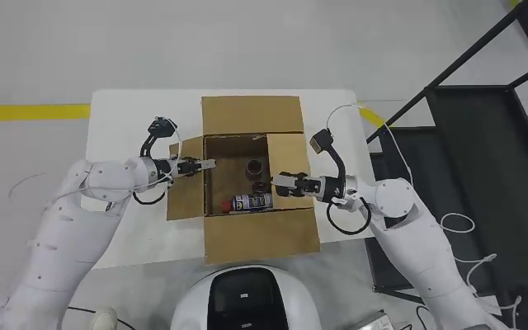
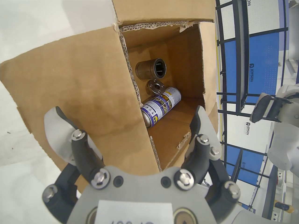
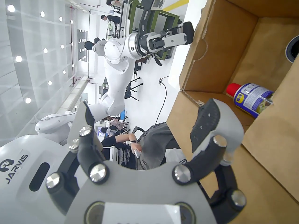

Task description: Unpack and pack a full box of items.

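Lying on its side inside the open cardboard box point(image 1: 252, 115), a spray can point(image 1: 247, 201) runs left to right, red cap toward the left arm. Left gripper point(image 1: 202, 165) and right gripper point(image 1: 285, 183) face each other across the box, fingers wide apart, empty.

Open box point(image 1: 224, 169) has bare floor at far left; spray can point(image 1: 250, 201) and metal cylinder point(image 1: 255, 167) crowd the rest.

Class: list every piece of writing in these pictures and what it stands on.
Spray can label: WD-40 logo legible, other print too small to read.
Wall panels: a brand name, running sideways, legible; not copied here.
Cardboard box: no writing shows.
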Controlling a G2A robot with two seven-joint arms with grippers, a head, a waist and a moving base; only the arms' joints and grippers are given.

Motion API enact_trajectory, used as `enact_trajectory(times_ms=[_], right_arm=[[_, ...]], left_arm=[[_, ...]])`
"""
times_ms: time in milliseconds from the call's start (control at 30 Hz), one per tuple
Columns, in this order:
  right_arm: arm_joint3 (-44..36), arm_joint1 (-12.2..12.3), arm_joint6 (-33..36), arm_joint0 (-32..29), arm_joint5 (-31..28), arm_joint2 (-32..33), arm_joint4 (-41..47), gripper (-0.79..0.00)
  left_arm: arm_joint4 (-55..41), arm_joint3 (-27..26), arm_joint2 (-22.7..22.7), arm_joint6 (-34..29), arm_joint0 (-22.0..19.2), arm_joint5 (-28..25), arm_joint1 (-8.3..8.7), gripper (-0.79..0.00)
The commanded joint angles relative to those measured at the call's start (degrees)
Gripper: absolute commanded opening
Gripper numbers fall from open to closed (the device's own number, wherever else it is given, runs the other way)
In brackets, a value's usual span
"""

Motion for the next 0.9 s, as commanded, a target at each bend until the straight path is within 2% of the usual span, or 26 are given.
enact_trajectory(times_ms=[0, 167, 400, 500, 633, 867], right_arm=[[-0.26, -0.02, -0.02, 0.10, 0.49, -0.52, -0.43, 0.000], [0.06, -0.14, 0.19, 1.36, 1.22, -1.87, -0.85, 0.000], [-0.38, 0.20, 0.91, 0.90, 0.90, -0.30, -0.69, 0.000], [-0.87, 0.58, 1.64, -0.69, 0.57, 1.78, -0.11, 0.000], [-1.16, 1.21, 2.99, -3.77, 0.65, 5.56, 1.58, 0.000], [-2.55, 2.04, 4.37, -8.53, 0.53, 10.88, 3.04, 0.000]], left_arm=[[-0.99, 0.81, 0.80, -0.34, -0.63, -0.17, -0.28, 0.000], [-7.18, -1.04, -0.61, -4.62, 0.07, -1.98, -0.13, 0.000], [-16.98, -10.72, -9.08, -5.94, 4.23, -2.99, 1.21, 0.000], [-18.11, -13.59, -10.23, -5.24, 4.48, -2.13, 1.36, 0.000], [-20.84, -12.83, -6.45, -4.04, 1.75, 0.85, 0.49, 0.000], [-20.75, -5.45, 6.94, 0.99, -7.77, 3.85, -3.05, 0.000]])
